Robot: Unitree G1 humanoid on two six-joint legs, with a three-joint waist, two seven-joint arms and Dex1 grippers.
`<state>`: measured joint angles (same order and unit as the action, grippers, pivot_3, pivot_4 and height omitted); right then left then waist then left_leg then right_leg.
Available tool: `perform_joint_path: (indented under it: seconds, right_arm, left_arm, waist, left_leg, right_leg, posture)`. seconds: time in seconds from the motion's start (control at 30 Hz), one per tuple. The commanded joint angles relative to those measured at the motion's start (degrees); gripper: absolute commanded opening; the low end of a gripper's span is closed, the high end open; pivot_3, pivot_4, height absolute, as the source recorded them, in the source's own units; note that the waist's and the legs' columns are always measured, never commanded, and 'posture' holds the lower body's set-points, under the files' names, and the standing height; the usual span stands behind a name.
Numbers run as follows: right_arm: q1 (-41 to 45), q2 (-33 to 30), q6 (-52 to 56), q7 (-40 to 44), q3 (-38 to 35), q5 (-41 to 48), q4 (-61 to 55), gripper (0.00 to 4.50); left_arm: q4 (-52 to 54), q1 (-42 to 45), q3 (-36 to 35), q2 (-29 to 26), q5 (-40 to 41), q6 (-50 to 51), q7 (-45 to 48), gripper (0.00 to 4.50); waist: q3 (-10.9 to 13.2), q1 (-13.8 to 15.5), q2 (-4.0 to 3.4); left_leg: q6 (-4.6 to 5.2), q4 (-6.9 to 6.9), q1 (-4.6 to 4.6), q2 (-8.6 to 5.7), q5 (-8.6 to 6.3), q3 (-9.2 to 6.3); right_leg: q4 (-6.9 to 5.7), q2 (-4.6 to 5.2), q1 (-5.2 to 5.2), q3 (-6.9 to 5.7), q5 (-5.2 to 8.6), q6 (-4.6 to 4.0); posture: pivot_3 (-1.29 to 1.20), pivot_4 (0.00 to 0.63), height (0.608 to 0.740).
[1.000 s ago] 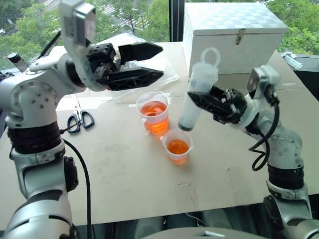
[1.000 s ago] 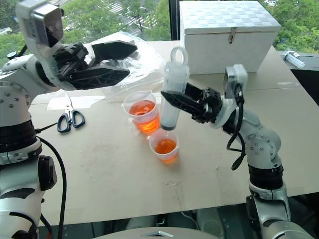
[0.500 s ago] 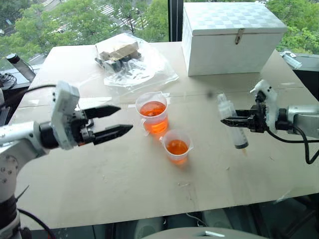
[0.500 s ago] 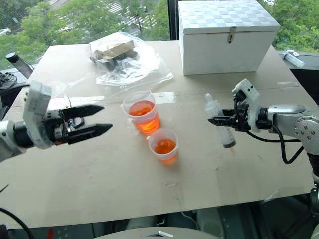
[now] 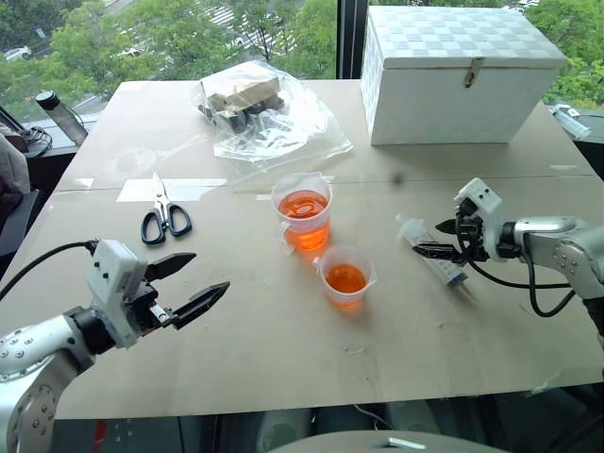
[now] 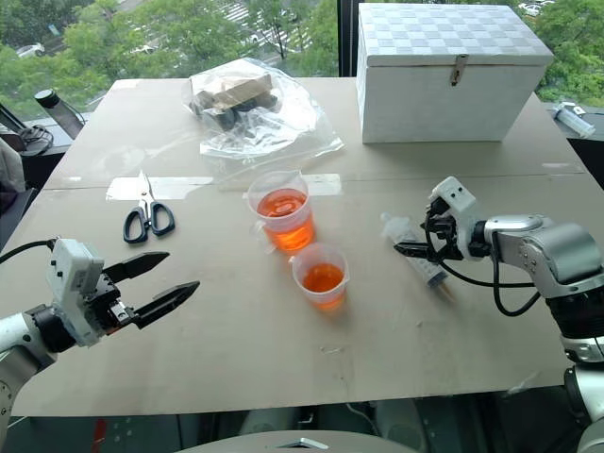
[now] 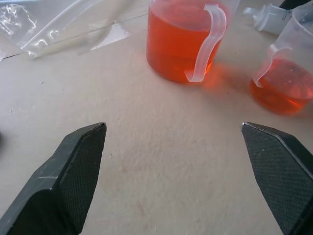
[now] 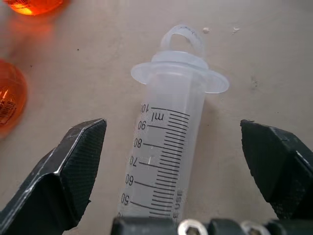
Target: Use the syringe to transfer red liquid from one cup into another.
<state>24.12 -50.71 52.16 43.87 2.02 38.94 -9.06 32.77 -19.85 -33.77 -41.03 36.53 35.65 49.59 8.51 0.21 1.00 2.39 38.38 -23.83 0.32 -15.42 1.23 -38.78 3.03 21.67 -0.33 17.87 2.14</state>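
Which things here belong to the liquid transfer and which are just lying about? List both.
For the job:
- syringe, lying on the table
- taller cup of red liquid
- shorter cup, also holding red liquid

Lying about:
- scissors
- plastic bag of parts
- white box

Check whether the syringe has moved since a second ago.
Yes. The syringe was held upright over the short cup; now it lies flat on the table, right of that cup, released.

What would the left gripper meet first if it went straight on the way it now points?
Probably the taller cup, handle towards it: the left gripper, jaws open, points at it over bare table. The shorter cup sits off to one side.
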Motion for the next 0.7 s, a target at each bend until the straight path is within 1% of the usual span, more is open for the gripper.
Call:
perform_joint_path:
  seconds: [0.03,0.13,0.2,0.27,0.33,0.37,0.4,0.5,0.6,0.7]
  right_arm:
    - [-9.9,-1.0,-9.7,6.6,-12.2,1.3,-4.7,4.46]
    - [-21.6,-1.8,-15.3,9.8,-17.1,-1.6,-6.6,4.46]
    - [-27.8,0.6,-20.7,12.9,-20.2,-1.4,-6.0,4.46]
    - [-31.7,4.3,-29.3,16.7,-22.1,-2.1,-3.9,4.46]
    - [-33.4,8.4,-38.4,20.5,-24.0,-2.6,-1.4,4.46]
    - [-35.0,8.4,-39.3,21.2,-23.6,-3.8,-0.5,4.46]
    - [-36.4,8.6,-40.1,22.2,-23.2,-4.6,0.1,4.46]
    - [-38.3,9.0,-44.5,25.3,-21.6,-6.8,2.5,4.46]
    - [-37.1,10.5,-49.8,27.2,-20.2,-8.8,6.8,4.46]
    - [-35.7,11.1,-50.9,27.9,-19.4,-8.9,8.7,4.46]
  left_arm:
    - [2.2,-0.6,0.7,2.1,-0.4,-1.9,-2.7,4.50]
    - [-0.4,-3.1,3.6,4.9,-5.8,-8.3,-3.0,4.50]
    - [-2.3,-4.1,5.3,6.9,-8.4,-12.6,-3.4,4.50]
    - [-3.7,-4.4,6.2,8.0,-9.6,-14.4,-4.1,4.50]
    - [-4.4,-5.2,6.8,8.1,-9.9,-14.9,-3.8,4.50]
    - [-4.3,-6.2,7.1,8.4,-9.7,-15.5,-3.3,4.50]
    - [-3.9,-7.1,7.5,8.8,-9.8,-16.1,-3.2,4.50]
    - [-3.4,-10.3,8.6,9.4,-10.3,-17.8,-2.3,4.50]
    - [-4.6,-13.1,9.9,10.5,-11.7,-21.1,-1.7,4.50]
    - [-3.5,-14.4,10.2,11.1,-11.1,-22.1,-1.5,4.50]
  waist:
    - [0.0,0.4,0.01]
    - [-0.1,0.5,0.00]
    - [-0.1,0.5,-0.06]
    - [-0.1,0.1,-0.06]
    - [0.0,0.1,-0.07]
    - [-0.1,0.0,-0.09]
    - [0.0,-0.2,-0.21]
    - [-0.1,-0.4,-0.18]
    - [-0.1,-0.7,-0.17]
    - [-0.1,-0.8,-0.18]
  left_leg:
    - [0.01,0.00,0.00,0.00,-0.01,0.00]
    - [0.14,0.01,0.06,0.00,-0.08,0.00]
    - [0.24,0.02,0.11,0.00,-0.14,0.01]
    - [0.30,0.03,0.22,0.01,-0.17,0.02]
    - [0.32,0.03,0.48,0.03,-0.18,-0.02]
    - [0.33,-0.07,0.98,0.03,-0.20,-0.01]
    - [0.35,-0.06,1.19,0.04,-0.22,0.00]
    - [0.41,-0.06,1.20,0.03,-0.27,0.03]
    - [0.42,-0.06,1.19,0.03,-0.27,0.02]
    - [0.41,-0.07,1.19,0.03,-0.27,0.02]
  right_leg:
    - [0.00,0.00,-0.02,-0.01,0.00,0.00]
    - [0.07,-0.01,-0.15,-0.03,0.00,0.01]
    - [0.06,0.00,-0.21,-0.03,0.00,0.01]
    - [-0.03,-0.05,-0.28,-0.02,0.00,0.00]
    - [-0.07,-0.09,-0.49,-0.03,0.00,-0.01]
    - [0.03,-0.08,-0.99,-0.03,0.02,-0.03]
    - [0.05,-0.08,-1.17,-0.01,0.03,-0.04]
    - [0.17,0.01,-1.24,0.00,0.03,-0.04]
    - [0.22,0.02,-1.24,0.00,0.03,-0.04]
    - [0.23,0.03,-1.24,0.00,0.03,-0.05]
  posture:
    - [0.00,0.150,0.740]
    - [0.00,0.150,0.740]
    - [0.00,0.150,0.740]
    - [0.00,0.150,0.740]
    - [0.00,0.150,0.740]
    - [0.00,0.150,0.740]
    - [0.00,0.150,0.740]
    - [0.00,0.150,0.740]
    - [0.00,0.150,0.740]
    - [0.00,0.150,0.740]
